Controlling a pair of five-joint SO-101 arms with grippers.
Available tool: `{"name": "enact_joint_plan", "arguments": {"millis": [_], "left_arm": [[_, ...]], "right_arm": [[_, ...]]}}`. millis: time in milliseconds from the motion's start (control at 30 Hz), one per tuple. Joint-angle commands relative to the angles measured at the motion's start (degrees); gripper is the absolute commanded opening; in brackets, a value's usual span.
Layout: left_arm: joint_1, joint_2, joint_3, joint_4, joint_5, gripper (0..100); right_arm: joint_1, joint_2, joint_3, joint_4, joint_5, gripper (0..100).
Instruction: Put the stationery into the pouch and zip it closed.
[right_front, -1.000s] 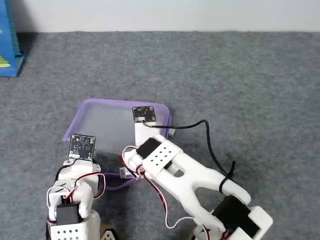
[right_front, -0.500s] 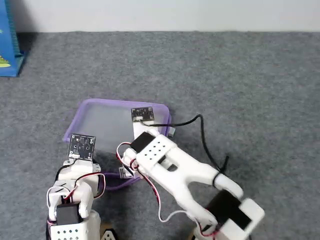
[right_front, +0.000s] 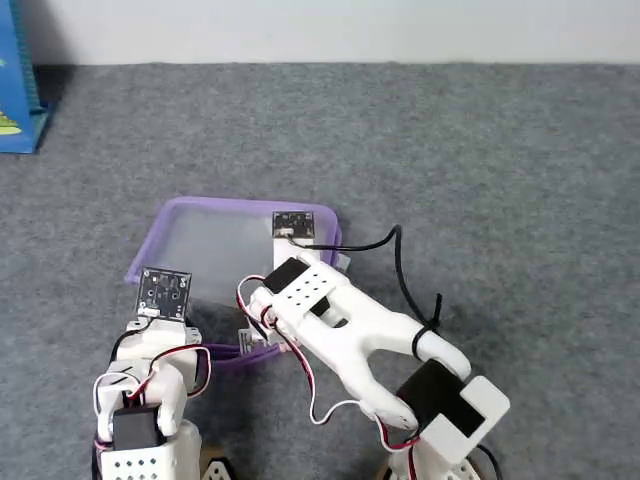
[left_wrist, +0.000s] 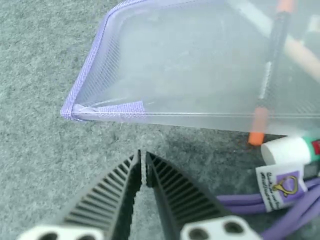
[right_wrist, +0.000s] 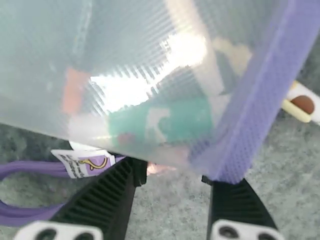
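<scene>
1. High view – the purple pouch (right_front: 215, 250) lies flat on the grey carpet (right_front: 480, 150) (pens (left_wrist: 270, 75) inside)
2. Left gripper (left_wrist: 141, 161) – jaws clenched on nothing, near the pouch's edge
3. Right gripper (right_wrist: 172, 175): jaws spread, the pouch's corner at the right finger

The pouch (right_front: 215, 245) is frosted clear plastic with a fine ribbed weave and a purple mesh border. The carpet (right_front: 480, 150) under it is speckled grey. Inside the pouch, a pen (left_wrist: 267, 75) is black with orange ends, and a tube (right_wrist: 165, 125) looks teal-green, though the plastic blurs it. A purple cord (left_wrist: 285, 210) carries a white tag (left_wrist: 277, 182) printed in purple. The left gripper (left_wrist: 142, 159) and right gripper (right_wrist: 174, 175) are black with ridged faces. The arm shells (right_front: 350, 330) are white. A blue box (right_front: 15, 90) sits at the upper left of the high view.
</scene>
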Motion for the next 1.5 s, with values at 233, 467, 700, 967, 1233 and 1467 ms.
{"name": "enact_joint_plan", "arguments": {"millis": [233, 467, 700, 967, 1233, 1467], "left_arm": [[-0.4, -0.7, -0.7, 0.4, -0.1, 1], [-0.4, -0.7, -0.7, 0.4, -0.1, 1], [-0.4, -0.7, -0.7, 0.4, -0.1, 1], [-0.4, -0.7, -0.7, 0.4, -0.1, 1], [-0.4, -0.7, -0.7, 0.4, -0.1, 1], [-0.4, -0.7, -0.7, 0.4, -0.1, 1]], "right_arm": [[1.9, 1.0, 1.3, -1.5, -0.4, 13.2], [1.9, 1.0, 1.8, -0.2, 0.1, 2.0], [2.0, 0.4, 1.4, 6.4, 4.4, 0.9], [4.7, 0.1, 1.4, 11.7, 15.3, 0.8], [8.0, -9.9, 1.5, 11.3, 23.4, 1.3], [5.8, -17.2, 1.8, 11.6, 20.9, 15.2]]}}
